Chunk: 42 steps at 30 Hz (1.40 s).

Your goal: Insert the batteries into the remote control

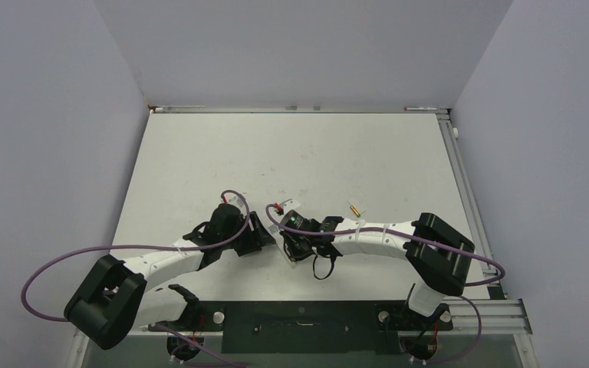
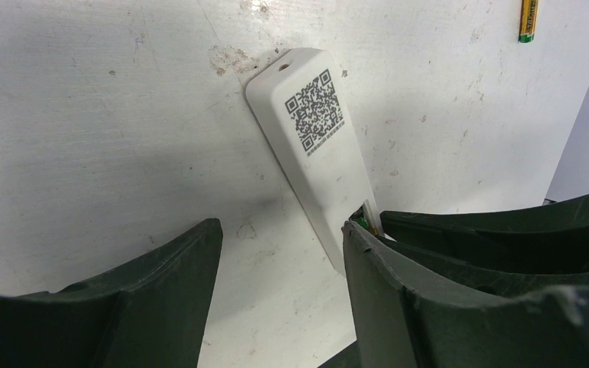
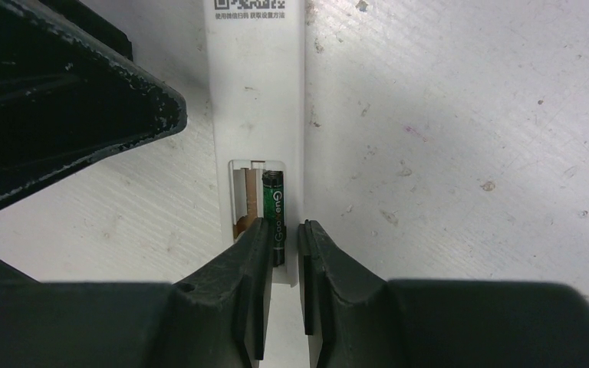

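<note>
battery [image 3: 274, 195] between right gripper [image 3: 285, 228] jaws

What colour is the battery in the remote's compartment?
The battery is black with green lettering; the right wrist view shows it best.

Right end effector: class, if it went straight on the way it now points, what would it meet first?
The dark battery lying in the open compartment of the white remote. The right end effector has its fingertips astride it; whether they touch it is unclear.
</note>
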{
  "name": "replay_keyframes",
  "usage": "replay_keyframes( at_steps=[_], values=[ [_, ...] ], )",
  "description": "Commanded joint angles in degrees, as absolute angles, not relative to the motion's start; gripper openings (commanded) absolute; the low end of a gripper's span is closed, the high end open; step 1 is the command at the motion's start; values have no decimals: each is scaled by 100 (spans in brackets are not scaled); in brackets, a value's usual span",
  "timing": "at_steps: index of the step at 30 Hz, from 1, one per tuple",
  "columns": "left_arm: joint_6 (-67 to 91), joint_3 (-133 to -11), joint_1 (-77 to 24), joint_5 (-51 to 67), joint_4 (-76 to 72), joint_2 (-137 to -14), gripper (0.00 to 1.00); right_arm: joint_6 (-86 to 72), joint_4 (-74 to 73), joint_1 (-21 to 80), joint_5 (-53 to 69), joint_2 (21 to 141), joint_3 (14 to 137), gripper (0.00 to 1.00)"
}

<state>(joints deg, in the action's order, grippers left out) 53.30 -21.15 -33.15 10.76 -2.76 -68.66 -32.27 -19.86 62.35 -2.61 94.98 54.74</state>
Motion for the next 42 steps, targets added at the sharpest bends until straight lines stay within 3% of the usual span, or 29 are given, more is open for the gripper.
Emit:
replay_keyframes(
  at_steps=[1,7,17,25,42],
  values=[
    [5221,-2135,-3270,1134,-277,-6856,56,-3302,-1790,6309,-133,9662,5561,15],
    [5221,-2166,-3270,1165,-295,-6897,56,-3317,-1801,6353,-136,9726,5545,9],
    [5188,-2222,-3270,1230,-243,-6909,56,-3402,-1783,6445,-130,9702,5597,9],
    [5038,-2359,-3208,1279,-189,-7011,57,-3577,-1782,6659,-286,9645,5638,33],
    [4896,-2977,-3221,1553,-415,-7945,55,-3901,-2066,6881,-1074,8835,5422,37]
  ],
)
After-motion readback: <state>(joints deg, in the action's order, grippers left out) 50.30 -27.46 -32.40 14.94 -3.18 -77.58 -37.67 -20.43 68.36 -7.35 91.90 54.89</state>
